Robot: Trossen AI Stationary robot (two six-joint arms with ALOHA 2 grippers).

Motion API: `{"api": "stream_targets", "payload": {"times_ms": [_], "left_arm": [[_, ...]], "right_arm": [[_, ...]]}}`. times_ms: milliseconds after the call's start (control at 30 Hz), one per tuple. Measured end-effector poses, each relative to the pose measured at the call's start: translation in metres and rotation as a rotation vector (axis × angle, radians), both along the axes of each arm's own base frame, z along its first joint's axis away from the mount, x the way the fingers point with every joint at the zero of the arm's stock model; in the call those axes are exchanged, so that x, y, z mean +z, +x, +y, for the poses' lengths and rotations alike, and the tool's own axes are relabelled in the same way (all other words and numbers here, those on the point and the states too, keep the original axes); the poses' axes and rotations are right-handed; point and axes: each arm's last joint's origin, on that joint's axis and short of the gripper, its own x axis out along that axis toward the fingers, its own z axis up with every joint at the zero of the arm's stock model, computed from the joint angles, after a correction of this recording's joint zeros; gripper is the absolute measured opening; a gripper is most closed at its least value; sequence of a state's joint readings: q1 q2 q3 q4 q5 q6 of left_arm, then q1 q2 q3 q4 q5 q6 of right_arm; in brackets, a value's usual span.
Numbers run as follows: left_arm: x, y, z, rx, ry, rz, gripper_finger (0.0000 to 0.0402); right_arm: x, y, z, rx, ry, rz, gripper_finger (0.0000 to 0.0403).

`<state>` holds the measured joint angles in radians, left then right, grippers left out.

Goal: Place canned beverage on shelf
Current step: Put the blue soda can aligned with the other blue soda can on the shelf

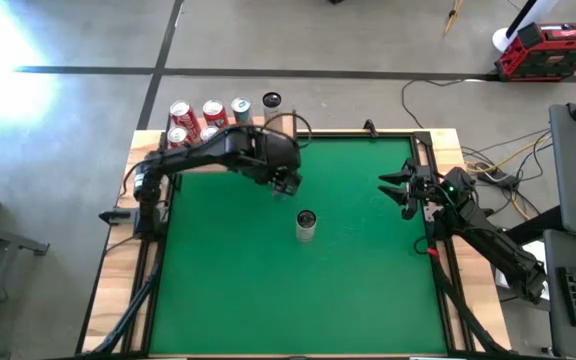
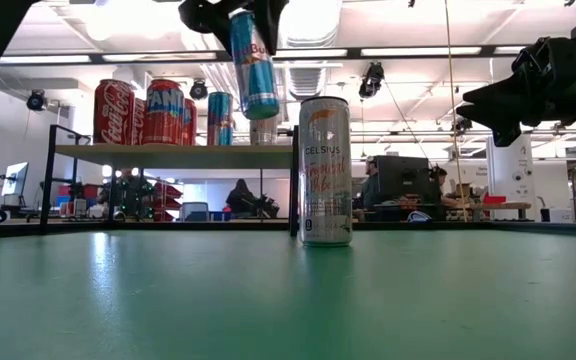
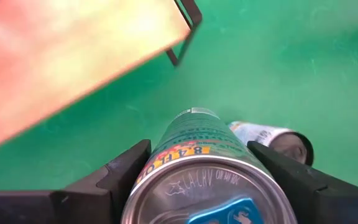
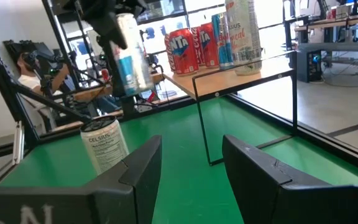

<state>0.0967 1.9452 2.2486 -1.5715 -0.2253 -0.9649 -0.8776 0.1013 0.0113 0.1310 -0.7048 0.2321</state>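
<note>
A slim blue-and-silver can (image 2: pixel 253 65) hangs in the air near the shelf's right end, with my left gripper (image 1: pixel 288 185) shut on it. The shelf (image 2: pixel 178 152), a light-wood board on thin black legs, stands at the green mat's far left and carries several cans (image 1: pixel 196 115). A white Celsius can (image 1: pixel 306 226) stands upright on the mat (image 1: pixel 368 290), just on the near side of the held can. My right gripper (image 1: pixel 389 192) waits open over the mat's right edge, touching nothing. My left gripper pinches the blue can between its two fingers (image 3: pixel 124 175), on opposite sides of the can's wall near its top end (image 3: pixel 166 155). The fingers come from above, slanting down. The can hangs below them, tilted and lifted clear of the mat, higher than the shelf board.
On the shelf stand red cans (image 2: pixel 116 112), a blue one (image 2: pixel 219 118) and, at its right end, a pale can (image 4: pixel 241 34). The Celsius can (image 2: pixel 325 170) is close below the held can. A wooden table rim (image 1: pixel 118 270) frames the mat. People sit in the room behind.
</note>
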Motion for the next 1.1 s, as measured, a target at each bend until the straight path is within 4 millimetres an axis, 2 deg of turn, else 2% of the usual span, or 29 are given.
{"api": "stream_targets", "payload": {"times_ms": [433, 733, 867, 1100], "left_arm": [[0.021, -0.030, 0.052, -0.039, 0.079, -0.001, 0.0238], [0.006, -0.056, 0.084, 0.014, 0.074, 0.109, 0.0238], [0.007, -0.067, 0.093, 0.033, 0.059, 0.106, 0.0239], [0.002, -0.073, 0.104, 0.029, 0.051, 0.135, 0.0239]], "right_arm": [[0.000, 0.000, 0.000, 0.000, 0.000, 0.000, 0.0162], [0.000, 0.000, 0.000, 0.000, 0.000, 0.000, 0.0162], [0.000, 0.000, 0.000, 0.000, 0.000, 0.000, 0.0162], [0.000, 0.000, 0.000, 0.000, -0.001, -0.001, 0.0162]]}}
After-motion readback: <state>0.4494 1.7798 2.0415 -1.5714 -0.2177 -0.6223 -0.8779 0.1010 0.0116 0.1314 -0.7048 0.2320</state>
